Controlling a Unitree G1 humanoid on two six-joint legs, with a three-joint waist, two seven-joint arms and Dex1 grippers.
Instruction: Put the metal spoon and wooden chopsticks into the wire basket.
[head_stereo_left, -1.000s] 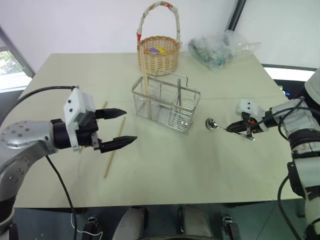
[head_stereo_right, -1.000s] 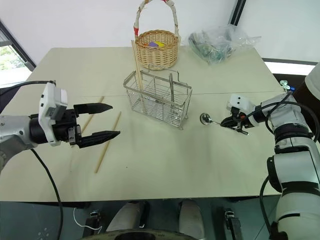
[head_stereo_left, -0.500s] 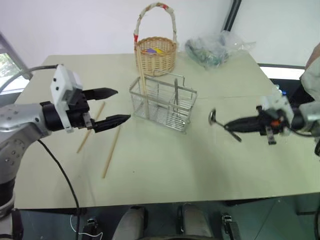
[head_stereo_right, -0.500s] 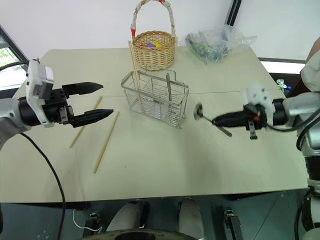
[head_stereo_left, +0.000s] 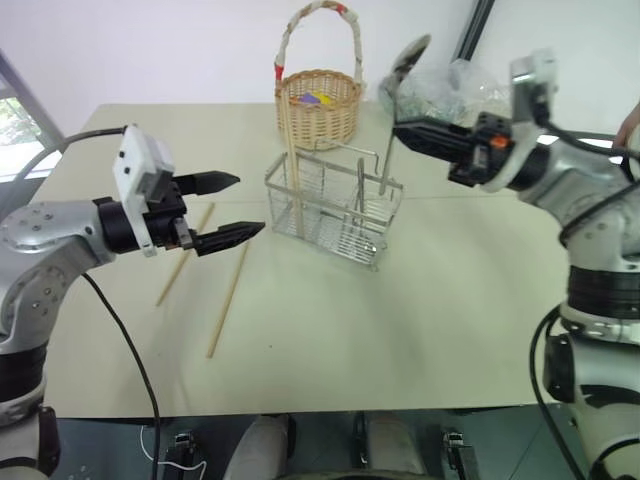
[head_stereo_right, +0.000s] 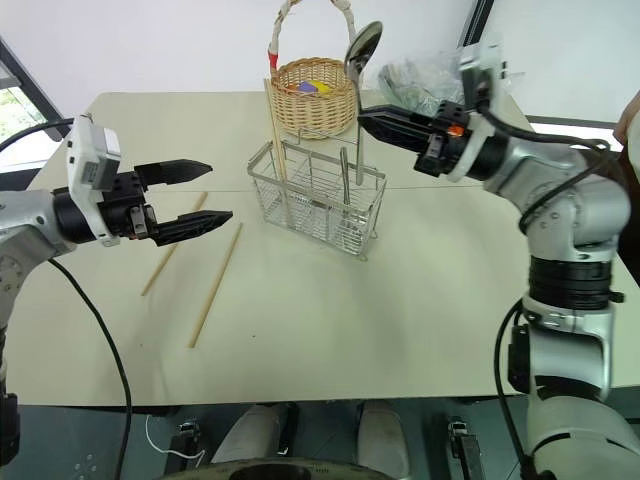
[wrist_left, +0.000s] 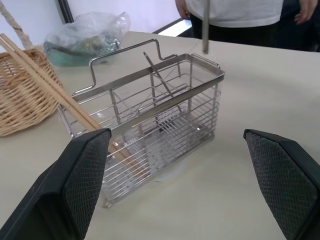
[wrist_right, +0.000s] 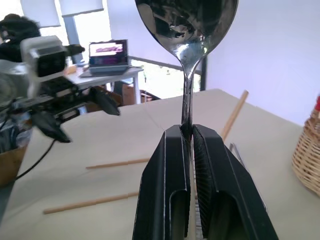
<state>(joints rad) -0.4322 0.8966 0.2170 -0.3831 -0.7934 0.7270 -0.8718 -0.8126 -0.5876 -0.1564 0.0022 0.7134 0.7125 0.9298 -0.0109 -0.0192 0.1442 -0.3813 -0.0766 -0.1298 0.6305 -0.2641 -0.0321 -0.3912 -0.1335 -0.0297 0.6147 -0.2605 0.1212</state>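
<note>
Since a second ago the right gripper (head_stereo_right: 372, 118) has carried the metal spoon (head_stereo_right: 361, 70) up off the table and across to the wire basket (head_stereo_right: 318, 196); the left gripper (head_stereo_left: 230, 207) has barely shifted. The right fingers are pinched tight on the spoon's thin handle, so the spoon stands nearly upright above the basket, bowl at twelve o'clock and handle tip at six o'clock, hanging over the basket's right-hand compartment without touching the wire.

The spoon is bright, mirror-like silver with a round bowl that reflects the room. The basket is a rectangular silver wire caddy split into compartments, with an upright loop handle along its back long rim. One pair of wooden chopsticks (head_stereo_left: 292, 165), pale tan and straight, already stands leaning in its left compartment, and another utensil rests in the middle. Two more chopsticks (head_stereo_left: 228, 298) lie flat on the table at about eight o'clock from the basket, roughly parallel to each other.

The left gripper hovers above those loose chopsticks, at nine o'clock from the basket, with its two black fingers spread wide and nothing between them.

No writing or brand can be read.

The table (head_stereo_left: 420, 320) is a plain pale cream surface. At twelve o'clock from the wire basket sits a round wicker basket (head_stereo_left: 318, 105) with a tall wrapped handle, and at two o'clock a crumpled clear plastic bag (head_stereo_left: 450, 90). Behind is a white wall, with a window at the far left. A person stands beyond the table in the left wrist view.
</note>
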